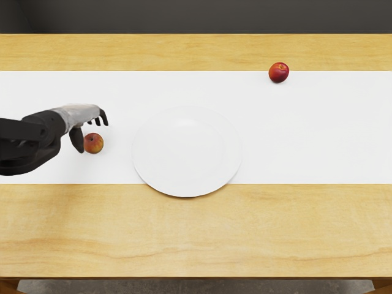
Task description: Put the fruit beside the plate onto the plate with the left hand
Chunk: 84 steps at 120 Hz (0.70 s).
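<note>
Left of the white plate (pixel 187 151) lies a red apple (pixel 94 144). The left hand (pixel 84 120) hovers over it, fingers loose, empty.

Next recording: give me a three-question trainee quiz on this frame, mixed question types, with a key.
1. True or false: the plate already holds a fruit.
2. Which fruit lies closer to the left hand? A) the near fruit, left of the plate; B) the far fruit, right of the plate.
3. Fill in: plate and both fruits rest on a ___ runner.
Key: 1 false; 2 A; 3 white.
</note>
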### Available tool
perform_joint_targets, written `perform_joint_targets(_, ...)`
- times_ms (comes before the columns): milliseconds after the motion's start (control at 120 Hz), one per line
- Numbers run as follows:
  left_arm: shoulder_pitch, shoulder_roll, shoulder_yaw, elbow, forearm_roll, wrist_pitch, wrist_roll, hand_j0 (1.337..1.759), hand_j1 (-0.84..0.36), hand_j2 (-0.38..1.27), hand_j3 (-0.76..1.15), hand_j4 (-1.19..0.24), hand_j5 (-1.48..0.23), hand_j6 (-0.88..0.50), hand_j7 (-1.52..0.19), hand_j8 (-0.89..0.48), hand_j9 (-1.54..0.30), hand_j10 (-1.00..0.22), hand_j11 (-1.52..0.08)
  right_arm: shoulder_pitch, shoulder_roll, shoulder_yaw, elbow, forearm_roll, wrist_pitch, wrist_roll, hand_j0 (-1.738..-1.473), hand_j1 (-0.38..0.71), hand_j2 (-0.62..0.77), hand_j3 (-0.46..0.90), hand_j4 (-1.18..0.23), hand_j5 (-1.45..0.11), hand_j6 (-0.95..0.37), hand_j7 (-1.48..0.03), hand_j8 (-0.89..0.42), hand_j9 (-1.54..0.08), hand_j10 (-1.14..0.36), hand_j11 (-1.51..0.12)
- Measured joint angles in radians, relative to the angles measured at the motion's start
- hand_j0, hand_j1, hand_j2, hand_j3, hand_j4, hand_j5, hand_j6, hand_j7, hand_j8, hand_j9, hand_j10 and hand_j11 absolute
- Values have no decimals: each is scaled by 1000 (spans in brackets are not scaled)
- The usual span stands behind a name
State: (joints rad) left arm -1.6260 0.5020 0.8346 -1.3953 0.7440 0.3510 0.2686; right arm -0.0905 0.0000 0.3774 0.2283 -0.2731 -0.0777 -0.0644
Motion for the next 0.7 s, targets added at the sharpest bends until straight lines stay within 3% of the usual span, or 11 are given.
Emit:
perform_joint_targets(358, 24, -16, 31, -33, -1, 99, -1, 1658, -112, 78, 0, -386, -501, -386, -501, -386, -501, -386, -501, 0, 0, 0, 0, 0, 0, 0, -1658, -307, -7, 0, -35, -46, -35, -46, -35, -46, -35, -46)
perform_joint_targets(600, 49, -48, 33, 1, -4, 108, -5, 1658, -116, 79, 0, -389, -505, -389, -505, -389, -505, -389, -505, 0, 0, 0, 0, 0, 0, 0, -1658, -306, -7, 0, -36, -46, -36, -46, -36, -46, -36, -46)
perform_joint_targets(700, 52, -57, 37, 17, -5, 99, -6, 1658, -179, 89, 0, -442, -573, -442, -573, -442, -573, -442, -573, 0, 0, 0, 0, 0, 0, 0, -1658, -306, -7, 0, -36, -46, -36, -46, -36, -46, -35, -46)
